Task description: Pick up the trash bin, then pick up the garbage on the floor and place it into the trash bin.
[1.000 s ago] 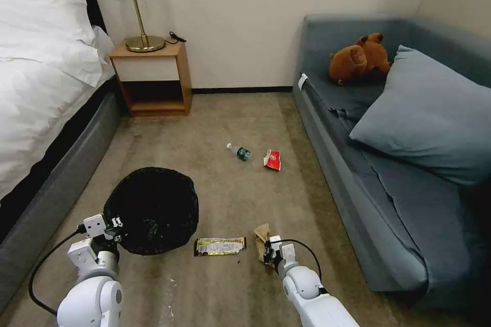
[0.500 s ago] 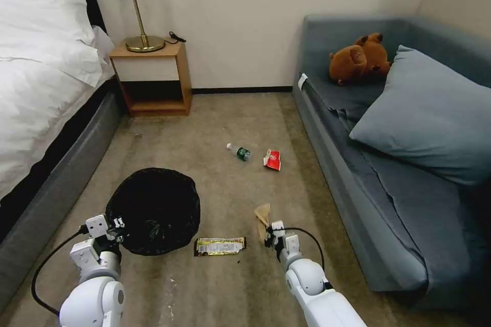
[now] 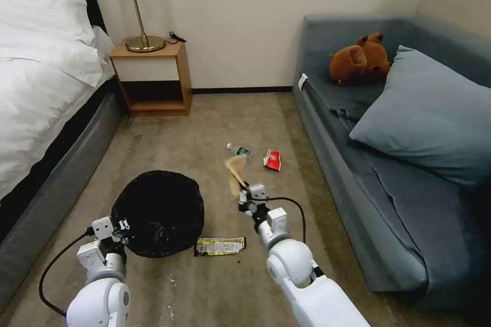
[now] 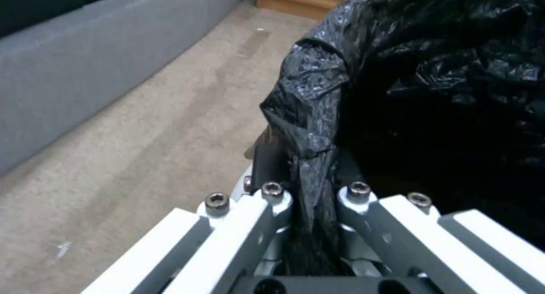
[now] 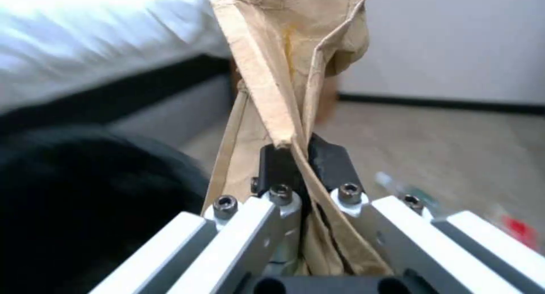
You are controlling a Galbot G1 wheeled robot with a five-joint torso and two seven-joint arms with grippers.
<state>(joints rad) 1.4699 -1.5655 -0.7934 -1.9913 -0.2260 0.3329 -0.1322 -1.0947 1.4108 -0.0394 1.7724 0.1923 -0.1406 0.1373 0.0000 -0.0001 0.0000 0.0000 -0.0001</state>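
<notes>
On the carpet [image 3: 215, 122] between the bed and the sofa, we are working with both arms. Our left gripper [image 3: 118, 229] is pinching the rim of the trash bin [image 3: 157, 212], with the black bag squeezed between its fingers [image 4: 271, 166]; the bin seems to be hanging a little above the floor, so we are judging the first part of the task as done. Our right gripper [image 3: 244, 196] is pressed together on the tan paper piece [image 3: 235, 168] and is holding it up in the air, just beside the bin and not yet over its opening. Three items are lying on the floor: the yellow wrapper [image 3: 220, 246] close to the bin, and the small bottle [image 3: 238, 150] with the red packet [image 3: 272, 159] beside it, farther toward the wall. We are thinking that nothing is inside the bin at this point, though its dark inside is hard to read, so most of the collecting is left
</notes>
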